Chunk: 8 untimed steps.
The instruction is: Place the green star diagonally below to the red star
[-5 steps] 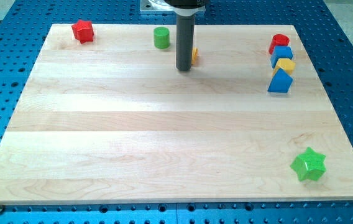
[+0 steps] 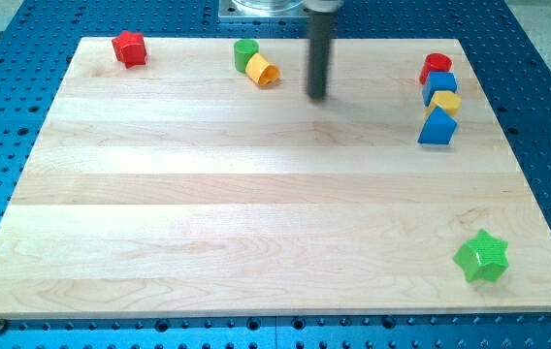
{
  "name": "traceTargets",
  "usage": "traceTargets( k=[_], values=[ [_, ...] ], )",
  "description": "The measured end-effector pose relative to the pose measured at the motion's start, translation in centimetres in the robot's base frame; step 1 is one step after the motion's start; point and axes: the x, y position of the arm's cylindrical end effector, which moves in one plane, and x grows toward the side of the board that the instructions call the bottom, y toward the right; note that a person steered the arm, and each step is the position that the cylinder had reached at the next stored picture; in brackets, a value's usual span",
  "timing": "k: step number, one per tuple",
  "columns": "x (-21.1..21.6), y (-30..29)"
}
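The green star (image 2: 481, 256) lies near the board's bottom right corner. The red star (image 2: 129, 47) lies at the top left corner. My tip (image 2: 316, 96) rests on the board near the top centre, far from both stars. It stands to the right of a yellow cylinder (image 2: 262, 70) and does not touch it.
A green cylinder (image 2: 246, 52) touches the yellow cylinder at the top centre. At the top right, a column holds a red block (image 2: 437, 64), a blue block (image 2: 439, 83), a yellow block (image 2: 444, 101) and a blue triangular block (image 2: 437, 127). The wooden board (image 2: 256, 223) lies on a blue perforated table.
My tip moved right and slightly up. The yellow cylinder, partly hidden behind the rod before, now lies further left against the green cylinder, which shifted slightly up and left.
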Motion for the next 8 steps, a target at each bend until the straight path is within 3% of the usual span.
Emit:
traceTargets(
  k=[2,3,4,6,7,8],
  values=[
    [16.1,8.8],
    [19.6,22.0],
    [23.3,23.1],
    [24.5,13.4],
    [25.4,17.2],
    [27.8,7.3]
  ],
)
